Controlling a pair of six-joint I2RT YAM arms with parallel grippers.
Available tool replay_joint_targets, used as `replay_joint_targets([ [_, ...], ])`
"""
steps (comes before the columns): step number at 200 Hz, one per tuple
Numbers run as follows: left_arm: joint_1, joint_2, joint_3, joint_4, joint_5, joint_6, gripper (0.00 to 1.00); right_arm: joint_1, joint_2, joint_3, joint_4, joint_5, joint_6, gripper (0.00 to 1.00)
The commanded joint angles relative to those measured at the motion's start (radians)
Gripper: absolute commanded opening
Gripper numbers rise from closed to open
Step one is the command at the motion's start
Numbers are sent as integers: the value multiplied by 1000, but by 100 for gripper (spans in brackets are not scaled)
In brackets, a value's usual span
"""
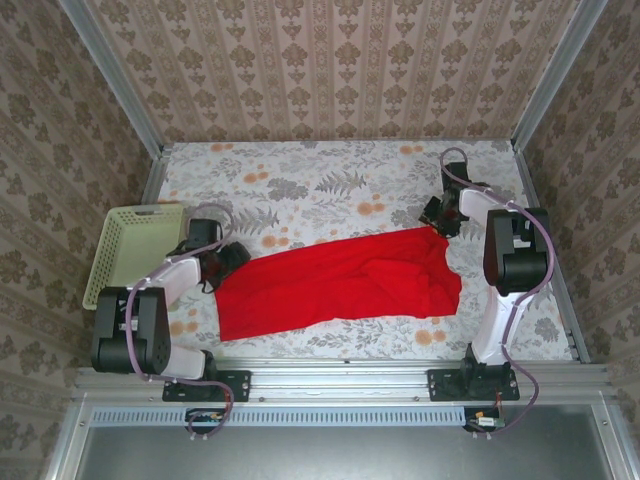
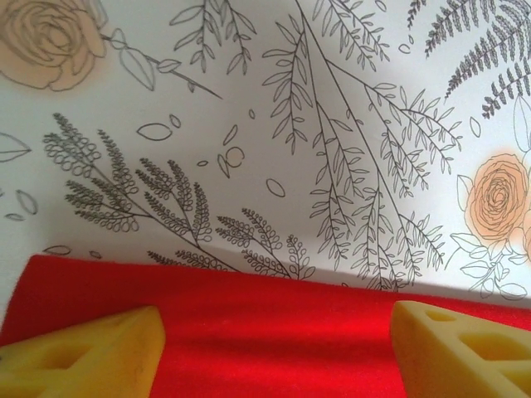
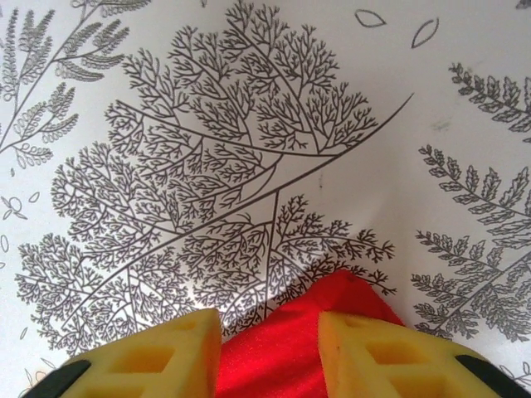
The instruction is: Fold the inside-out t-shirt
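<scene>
While the inside-out t-shirt (image 1: 340,285) lies rumpled on the bench (image 1: 320,185), the left claw (image 2: 275,319) stands wide open over its edge; the right claw (image 3: 270,327), half-parted, straddles a corner, grip indeterminate.

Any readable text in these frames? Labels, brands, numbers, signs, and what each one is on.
None readable.
t-shirt: plain red, no print or tag showing.
basket: no label visible.
table cover: leaf and flower drawings only, no letters.
wallpaper: repeating ornament only.
small black unit under the front rail: too small to tell whether it bears any marking.
</scene>
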Motion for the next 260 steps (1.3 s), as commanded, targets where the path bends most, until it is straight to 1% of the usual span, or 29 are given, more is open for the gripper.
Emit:
replay_joint_targets([
  [1,9,-51,46,-143,-71,37,79,-15,-98,17,-50,92,-56,45],
  [15,-15,-84,80,-180,-66,66,83,7,-162,1,-109,120,-94,55],
  [25,-47,-107,101,-219,-86,74,87,26,-205,-20,-148,153,-109,63],
  [29,-63,-119,106,-229,-96,76,88,31,-219,-34,-159,156,-115,66],
  [36,-88,-138,108,-241,-112,80,89,37,-246,-63,-172,163,-118,68],
  [48,-128,-168,96,-246,-126,77,91,41,-289,-122,-179,157,-120,77],
  [70,-168,-193,53,-219,-101,66,92,42,-348,-224,-175,153,-133,83],
  [92,-179,-181,9,-187,-81,53,92,45,-347,-278,-174,119,-138,92],
  [103,-180,-171,-10,-173,-77,49,92,49,-324,-285,-175,113,-135,92],
  [116,-179,-157,-23,-159,-69,43,92,57,-291,-284,-180,135,-132,94],
  [143,-185,-147,-45,-143,-62,30,92,97,-245,-267,-202,163,-125,93],
  [170,-190,-138,-62,-134,-75,20,92,142,-201,-240,-232,179,-129,87],
  [202,-190,-97,-66,-126,-97,22,92,174,-148,-220,-242,173,-140,73],
  [217,-181,-73,-58,-134,-116,23,92,183,-143,-222,-234,155,-140,62],
  [234,-167,-59,-55,-134,-113,24,92,183,-149,-228,-228,153,-141,44],
  [260,-169,-61,-55,-128,-101,25,92,177,-192,-226,-252,222,-150,15],
])
